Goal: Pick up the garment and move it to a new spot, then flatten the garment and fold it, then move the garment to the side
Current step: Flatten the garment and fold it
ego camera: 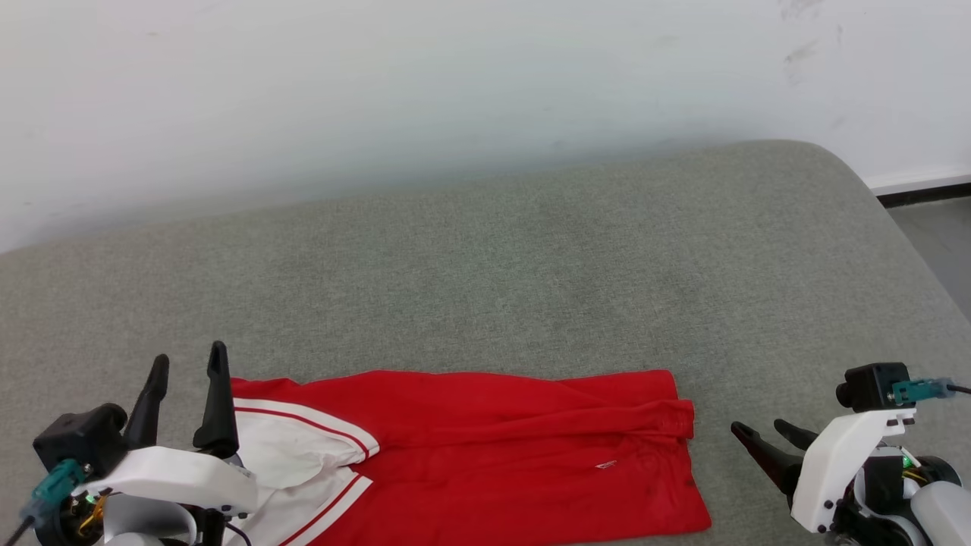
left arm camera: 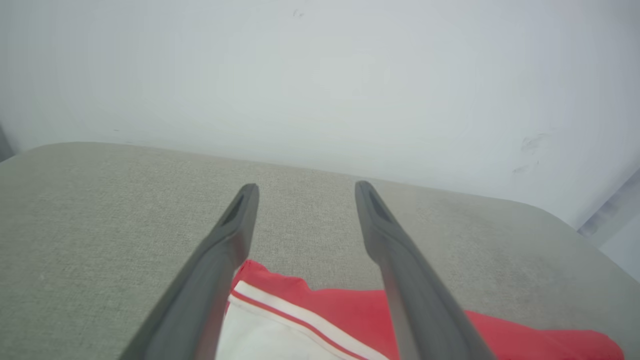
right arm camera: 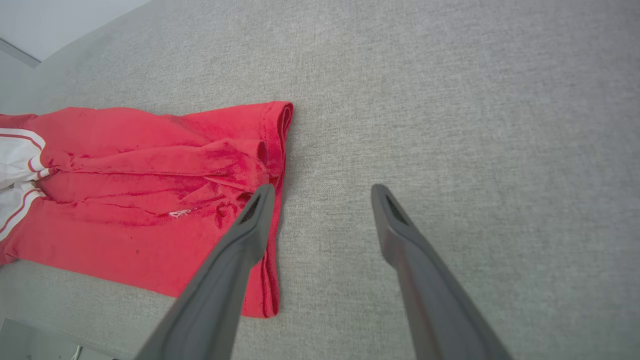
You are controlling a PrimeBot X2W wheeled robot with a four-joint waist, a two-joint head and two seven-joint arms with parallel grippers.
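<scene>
Red cloth, bright, soft: the garment [ego camera: 493, 447] lies spread on the grey woven cushion [ego camera: 531, 265], at 6 o'clock in my head view, with its long axis running 9 to 3.

No readable writing. One tiny white mark [ego camera: 604, 464] sits on the red toward the 3 o'clock end. It also shows in my right wrist view [right arm camera: 179, 213], too small to read.

Look: the body is mostly red, with creases and a long fold ridge along the middle. The white panels [ego camera: 296, 455] at the 9 o'clock end are edged by thin red-and-white stripes. The 3 o'clock end finishes in a thicker doubled hem [ego camera: 683, 415]. The 6 o'clock edge is cut off by the frame.

My left claw [ego camera: 190, 355] is at 8 o'clock, fingers spread wide and pointing to 12, with nothing between them. The garment's white end is just beside it at 3 to 4 o'clock. In my left wrist view the cloth [left arm camera: 345, 310] lies under and between the fingers of this claw [left arm camera: 306, 186]; I can't tell whether they touch it.

My right claw [ego camera: 758, 426] is at 4 o'clock, also spread wide and empty. The garment's hem is at its 9 o'clock, near but apart, with bare cushion between. In my right wrist view [right arm camera: 322, 189] one finger overlaps the red cloth [right arm camera: 125, 200].

A white wall [ego camera: 379, 76] is at 12.
</scene>
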